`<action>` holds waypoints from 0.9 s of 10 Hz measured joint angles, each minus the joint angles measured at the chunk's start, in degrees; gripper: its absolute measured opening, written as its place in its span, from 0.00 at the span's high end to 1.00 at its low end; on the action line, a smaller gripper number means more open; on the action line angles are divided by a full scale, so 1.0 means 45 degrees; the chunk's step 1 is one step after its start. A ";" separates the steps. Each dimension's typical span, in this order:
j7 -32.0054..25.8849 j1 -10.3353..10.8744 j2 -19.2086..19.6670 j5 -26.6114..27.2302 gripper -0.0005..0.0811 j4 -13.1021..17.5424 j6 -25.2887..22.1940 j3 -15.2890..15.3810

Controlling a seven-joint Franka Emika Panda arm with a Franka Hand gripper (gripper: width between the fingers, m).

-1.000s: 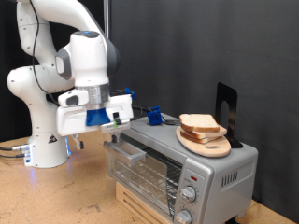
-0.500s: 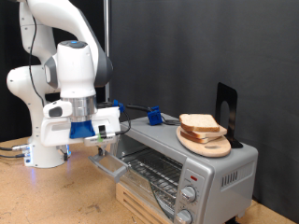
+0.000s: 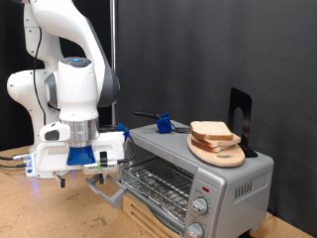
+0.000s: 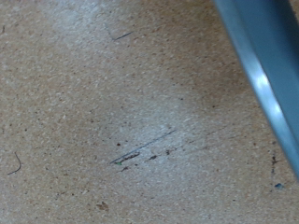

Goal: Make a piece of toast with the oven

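I'm hovering the gripper (image 3: 87, 171) low at left-centre of the frame, beside the oven (image 3: 198, 174), whose door is hanging open. Can't tell finger opening or any load. Toast (image 3: 211, 131) is sitting on the wooden board (image 3: 220, 152) atop the oven. Risk: clipping that door.

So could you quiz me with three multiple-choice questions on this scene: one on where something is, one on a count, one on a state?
1. Where is the piece of toast?
A. inside the oven
B. on the round board on top of the oven
C. in the gripper

2. How many round knobs show on the oven front?
A. two
B. four
C. none

3. The oven door is:
A. shut
B. missing
C. folded down open

Answers: 1 B, the bread lies on the wooden board. 2 A, two dials at the exterior view's right. 3 C, the rack is exposed.
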 joint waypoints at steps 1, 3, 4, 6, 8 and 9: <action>-0.0038 -0.0043 0.0199 -0.0238 0.01 0.0012 0.0212 -0.0084; 0.0091 -0.0142 0.0616 -0.0846 0.01 -0.0003 0.0686 -0.0238; 0.0453 -0.0179 0.0891 -0.1169 0.01 0.0014 0.0906 -0.0330; 0.1269 -0.0189 0.1645 -0.1484 0.01 0.0130 0.1574 -0.0522; 0.1477 -0.0220 0.2532 -0.1350 0.01 0.0450 0.2425 -0.0558; 0.1477 -0.0241 0.2917 -0.1250 0.01 0.0607 0.2654 -0.0559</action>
